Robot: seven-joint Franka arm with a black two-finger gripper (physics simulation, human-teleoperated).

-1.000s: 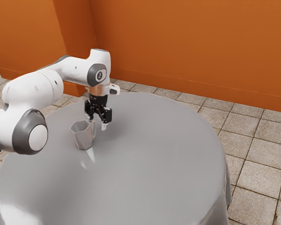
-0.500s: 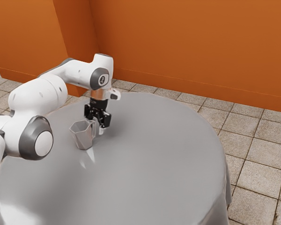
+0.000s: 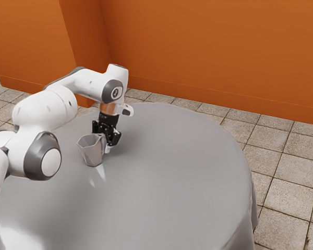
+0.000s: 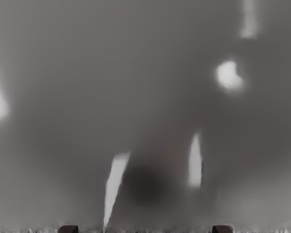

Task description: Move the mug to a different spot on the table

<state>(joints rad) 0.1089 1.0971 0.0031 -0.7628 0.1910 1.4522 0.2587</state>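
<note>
A grey faceted mug (image 3: pixel 92 150) stands upright on the round grey table (image 3: pixel 177 182), toward the exterior view's left. My black gripper (image 3: pixel 109 144) points straight down right beside the mug, on the side toward the exterior view's right, level with its rim and upper wall. The fingers stand open. In the wrist view the two fingertips (image 4: pixel 68 228) sit wide apart at the lower edge, over the glossy table surface (image 4: pixel 136 97). I cannot tell whether a finger touches the mug.
The tabletop stretches wide toward the exterior view's right and front, with its rim (image 3: pixel 249 187) falling to a tiled floor (image 3: pixel 292 156). Orange walls (image 3: pixel 214 47) stand behind the table.
My hand has come down and shifted slightly toward the mug. The arm's elbow has swung a little. The mug has stayed in place.
</note>
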